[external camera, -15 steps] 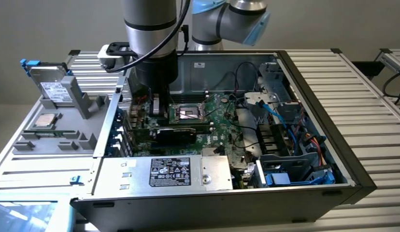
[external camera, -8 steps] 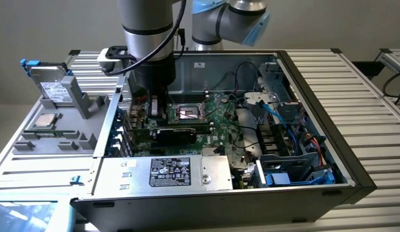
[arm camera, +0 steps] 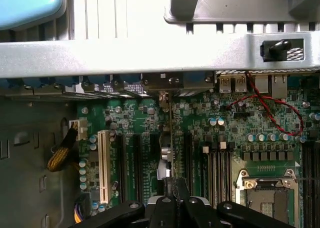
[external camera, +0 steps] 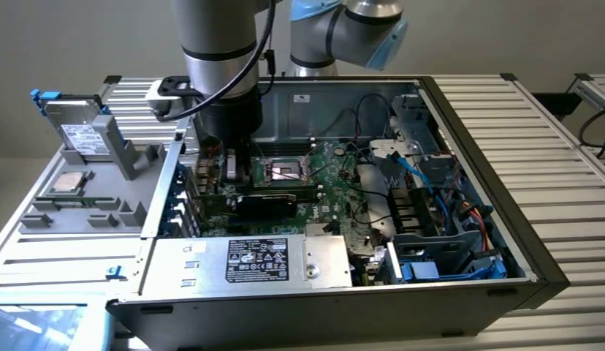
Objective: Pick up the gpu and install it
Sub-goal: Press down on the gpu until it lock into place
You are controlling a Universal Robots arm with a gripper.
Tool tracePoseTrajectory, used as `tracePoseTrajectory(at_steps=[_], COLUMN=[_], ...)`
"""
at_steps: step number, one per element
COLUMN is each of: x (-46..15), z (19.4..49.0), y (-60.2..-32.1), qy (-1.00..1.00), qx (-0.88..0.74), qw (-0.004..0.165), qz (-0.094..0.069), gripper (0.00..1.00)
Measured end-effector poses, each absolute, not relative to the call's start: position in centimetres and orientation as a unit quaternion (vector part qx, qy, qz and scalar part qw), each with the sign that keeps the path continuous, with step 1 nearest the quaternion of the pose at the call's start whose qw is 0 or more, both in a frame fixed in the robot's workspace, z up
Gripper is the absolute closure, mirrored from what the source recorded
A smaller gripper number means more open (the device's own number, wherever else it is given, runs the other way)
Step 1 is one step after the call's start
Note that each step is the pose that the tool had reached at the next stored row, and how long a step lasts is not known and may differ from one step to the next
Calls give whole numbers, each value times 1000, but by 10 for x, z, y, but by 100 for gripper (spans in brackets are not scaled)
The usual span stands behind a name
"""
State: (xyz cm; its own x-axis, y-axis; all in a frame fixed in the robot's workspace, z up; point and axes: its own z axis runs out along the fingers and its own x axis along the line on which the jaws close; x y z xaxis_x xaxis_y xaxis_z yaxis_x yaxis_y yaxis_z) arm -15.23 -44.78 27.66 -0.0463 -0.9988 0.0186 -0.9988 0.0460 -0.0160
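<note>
The gpu (external camera: pixel 267 202) shows as a flat black card standing on edge over the green motherboard (external camera: pixel 327 194) inside the open computer case (external camera: pixel 478 110). My gripper (external camera: pixel 232 174) reaches down into the case and is shut on the card's upper edge. From the wrist, the gpu (arm camera: pixel 171 138) is a thin edge-on line running from my gripper (arm camera: pixel 172 200) toward its silver end bracket (arm camera: pixel 165 80) at the case's rear wall. It lies in line with the black expansion slots (arm camera: pixel 135 163). Whether it sits fully in a slot cannot be told.
A grey parts tray (external camera: pixel 49 219) at the exterior view's left holds a silver drive box (external camera: pixel 83 135) and a processor (external camera: pixel 69 183). Around the card are the processor socket (external camera: pixel 283 172), power supply (external camera: pixel 259 259), blue cables (external camera: pixel 449 197), a white slot (arm camera: pixel 104 163) and red wires (arm camera: pixel 275 118).
</note>
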Motion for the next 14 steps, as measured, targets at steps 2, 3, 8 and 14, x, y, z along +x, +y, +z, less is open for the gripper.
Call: tracePoseTrajectory(at_steps=[2,3,8,14], x=[-153,-154,-154,-153], z=[274,273,266,276], y=[-447,-446,-446,-445], qy=[-723,-723,-724,-724], qx=[690,690,690,690], qw=[2,2,5,7], qz=[13,14,16,15], gripper=[88,88,88,88])
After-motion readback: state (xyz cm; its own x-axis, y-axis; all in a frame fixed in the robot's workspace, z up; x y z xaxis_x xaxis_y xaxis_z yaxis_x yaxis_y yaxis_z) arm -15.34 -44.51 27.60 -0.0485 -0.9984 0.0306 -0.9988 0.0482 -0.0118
